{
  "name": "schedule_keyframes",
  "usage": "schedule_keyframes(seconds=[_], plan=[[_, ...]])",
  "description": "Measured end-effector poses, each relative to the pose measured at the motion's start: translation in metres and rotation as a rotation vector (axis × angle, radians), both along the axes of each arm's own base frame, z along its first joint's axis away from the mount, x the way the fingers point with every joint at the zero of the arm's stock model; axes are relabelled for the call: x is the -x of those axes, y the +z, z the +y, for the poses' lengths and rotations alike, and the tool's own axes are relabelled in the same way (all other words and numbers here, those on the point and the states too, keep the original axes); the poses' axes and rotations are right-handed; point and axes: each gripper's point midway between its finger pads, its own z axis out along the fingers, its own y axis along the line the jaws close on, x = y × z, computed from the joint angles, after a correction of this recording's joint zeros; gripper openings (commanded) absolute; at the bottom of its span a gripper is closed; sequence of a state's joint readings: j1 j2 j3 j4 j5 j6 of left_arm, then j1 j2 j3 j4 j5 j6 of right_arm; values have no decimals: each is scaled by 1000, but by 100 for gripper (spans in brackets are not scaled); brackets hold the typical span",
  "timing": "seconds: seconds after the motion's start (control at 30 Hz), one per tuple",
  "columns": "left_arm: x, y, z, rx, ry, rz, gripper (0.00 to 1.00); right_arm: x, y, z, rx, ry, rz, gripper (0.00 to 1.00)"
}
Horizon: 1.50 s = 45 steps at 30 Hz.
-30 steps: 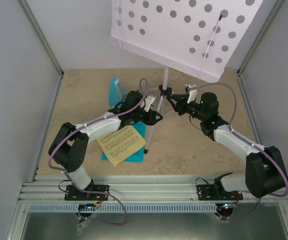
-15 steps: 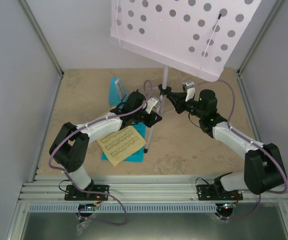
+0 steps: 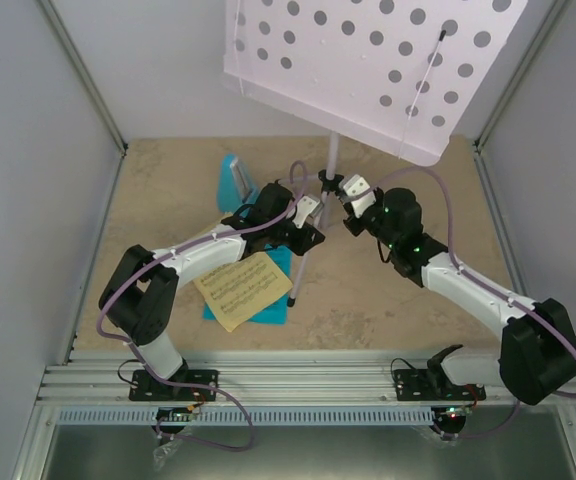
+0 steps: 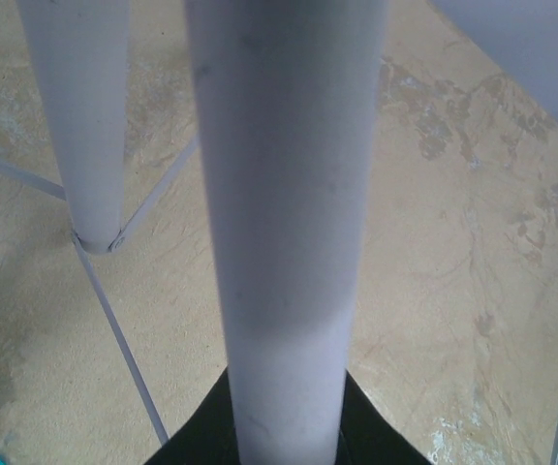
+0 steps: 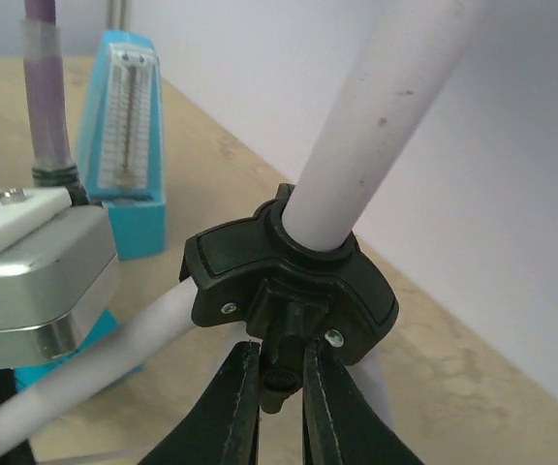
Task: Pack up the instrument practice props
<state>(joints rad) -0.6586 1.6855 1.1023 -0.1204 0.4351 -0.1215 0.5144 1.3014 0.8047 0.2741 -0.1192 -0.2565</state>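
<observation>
Currently the pale lilac tripod music stand with the round-holed flat desk [image 3: 298, 85] stands upright at the rear middle of the beige marbled table [image 3: 388, 310], desk tilted, with both arms reaching in to its lower part.

Left gripper [image 3: 306, 238]: jaws closed around one pale tubular leg [image 4: 289, 242] of the stand, below the hub. In the left wrist view that tube fills the centre and runs down between the dark fingers. A second pale tube [image 4: 76, 107] and thin brace rods [image 4: 124, 339] show beside it.

Right gripper [image 5: 279, 368]: jaws pinched on the small black knob [image 5: 284, 325] that sticks out of the black plastic collar [image 5: 289, 271] around the stand's pale upright pole [image 5: 376, 126].

Small blue pyramid metronome [image 3: 234, 178]: upright on the table, left of the pole, behind the left gripper, apart from it.

Yellow printed music sheet [image 3: 236, 288]: flat on the table, left front of the stand, lying on top of the cyan sheet [image 3: 273, 305]. The gripped leg's foot ends just beside the cyan sheet's right edge; contact cannot be told.
</observation>
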Motion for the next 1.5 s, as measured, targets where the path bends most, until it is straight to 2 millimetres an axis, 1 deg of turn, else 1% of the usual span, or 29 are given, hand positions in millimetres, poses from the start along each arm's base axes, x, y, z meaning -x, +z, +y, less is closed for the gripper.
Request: schedule_keyframes(seconds=[0.27, 0.37, 0.43, 0.47, 0.5, 0.57, 0.6, 0.67, 0.73, 0.83, 0.87, 0.9, 0.93, 1.0, 1.03, 1.07, 1.1, 1.13, 1.2, 1.23, 1.3, 1.4, 1.5], plan=[[3, 0, -3, -5, -9, 1, 0, 3, 1, -2, 318, -78, -195, 0], [5, 0, -4, -8, -13, 1, 0, 6, 0, -4, 451, -121, -296, 1], [6, 0, -5, -9, -16, 1, 0, 7, 1, -7, 533, -148, -350, 4], [6, 1, -6, -9, -17, 1, 0, 7, 1, -8, 566, -156, -370, 8], [7, 1, -6, -9, -17, 1, 0, 7, 1, -8, 586, -160, -381, 17], [7, 1, -6, -9, -18, 2, 0, 7, 2, -8, 613, -161, -394, 36], [7, 1, -7, -10, -18, 2, 0, 8, 3, -9, 607, -167, -393, 42], [7, 1, -6, -12, -16, 1, 0, 12, 14, -12, 553, -179, -394, 51], [6, 1, -6, -14, -13, 0, 0, 23, 33, -17, 444, -189, -405, 64], [6, 1, -6, -17, -12, -1, 0, 56, 74, -29, 167, -179, -458, 76], [6, 1, -6, -17, -11, -1, 0, 68, 84, -33, 68, -167, -467, 79], [6, 1, -6, -17, -11, -1, 0, 78, 89, -37, -22, -155, -467, 83], [6, 0, -6, -17, -11, -1, 0, 88, 90, -41, -120, -137, -450, 87], [6, 0, -6, -18, -11, -1, 0, 93, 82, -48, -243, -137, -388, 93], [6, 0, -6, -18, -11, -1, 0, 93, 73, -52, -310, -148, -332, 96], [6, 0, -5, -18, -11, -1, 0, 91, 64, -56, -361, -160, -279, 97], [6, 0, -5, -20, -10, -2, 0, 86, 50, -61, -425, -186, -189, 97], [6, 0, -5, -24, -9, -5, 0, 82, 40, -65, -479, -209, -117, 98], [5, 1, -3, -32, -6, -12, 0, 75, 30, -70, -570, -235, 2, 98], [5, 1, -2, -37, -3, -14, 0, 72, 28, -71, -619, -243, 63, 98], [5, 2, 1, -46, 5, -16, 0, 67, 31, -69, -723, -248, 179, 98], [6, 3, 3, -55, 12, -14, 0, 65, 38, -56, -860, -209, 342, 98], [7, 3, 4, -57, 12, -13, 0, 65, 34, -46, -943, -201, 480, 98]])
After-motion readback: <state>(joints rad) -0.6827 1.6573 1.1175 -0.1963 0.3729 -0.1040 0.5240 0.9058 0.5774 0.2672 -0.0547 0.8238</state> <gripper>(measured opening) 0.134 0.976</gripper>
